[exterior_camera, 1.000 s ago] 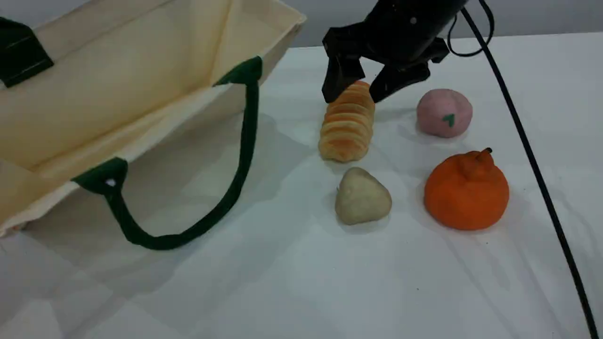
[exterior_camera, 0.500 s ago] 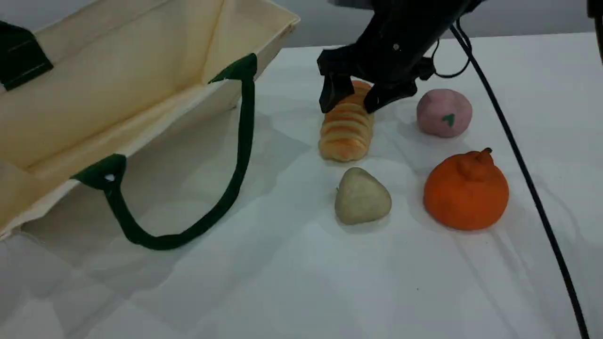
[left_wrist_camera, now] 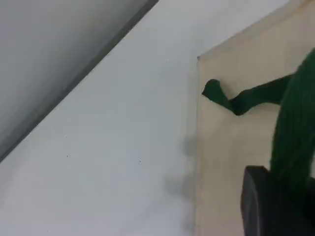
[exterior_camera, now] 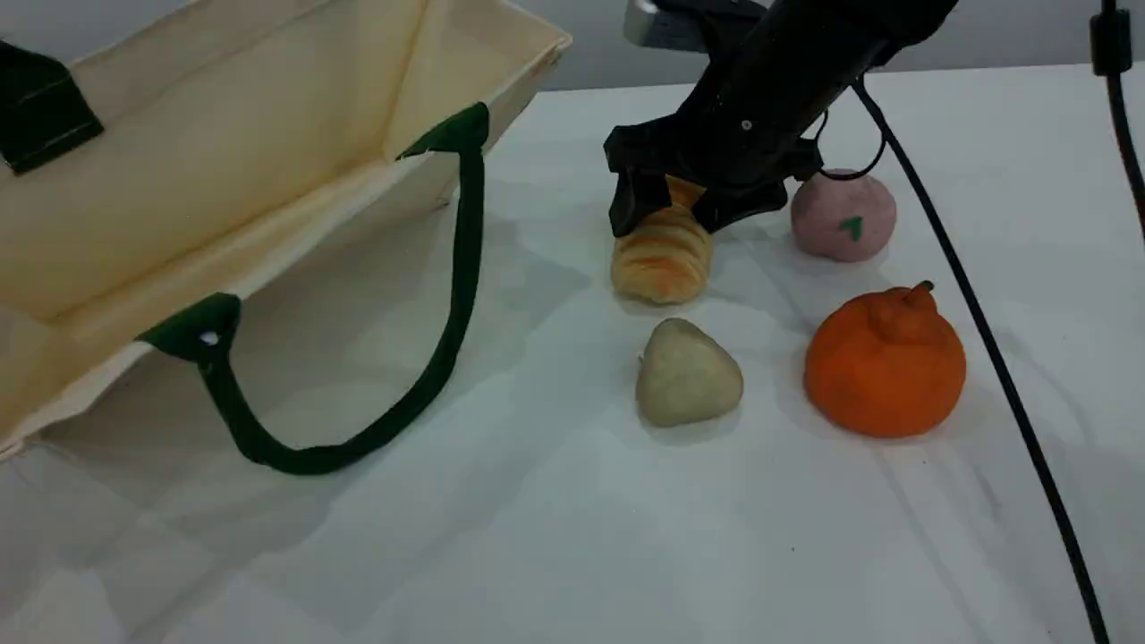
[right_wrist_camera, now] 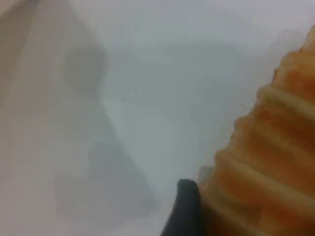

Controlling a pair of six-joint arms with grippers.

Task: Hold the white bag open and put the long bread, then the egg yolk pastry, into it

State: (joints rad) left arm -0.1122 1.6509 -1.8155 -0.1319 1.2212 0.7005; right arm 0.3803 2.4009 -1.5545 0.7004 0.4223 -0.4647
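Observation:
The white bag (exterior_camera: pixel 224 179) stands open at the left, its near green handle (exterior_camera: pixel 456 295) drooping onto the table. In the left wrist view a black fingertip (left_wrist_camera: pixel 268 206) of my left gripper presses against the bag's other green handle (left_wrist_camera: pixel 295 128), shut on it. The long bread (exterior_camera: pixel 664 259) lies on the table right of the bag. My right gripper (exterior_camera: pixel 677 207) is open, its fingers down on either side of the bread's far end. The right wrist view shows one fingertip (right_wrist_camera: pixel 184 209) beside the ridged bread (right_wrist_camera: pixel 266 162). The egg yolk pastry (exterior_camera: pixel 687 374) sits just in front of the bread.
A pink ball (exterior_camera: pixel 843 215) with a green mark sits right of the gripper. An orange stemmed fruit (exterior_camera: pixel 886 362) stands right of the pastry. A black cable (exterior_camera: pixel 984 331) trails from the right arm across the table's right side.
My right gripper has come down over the far end of the long bread, its open fingers now lower along the loaf's sides. The bag has hardly shifted.

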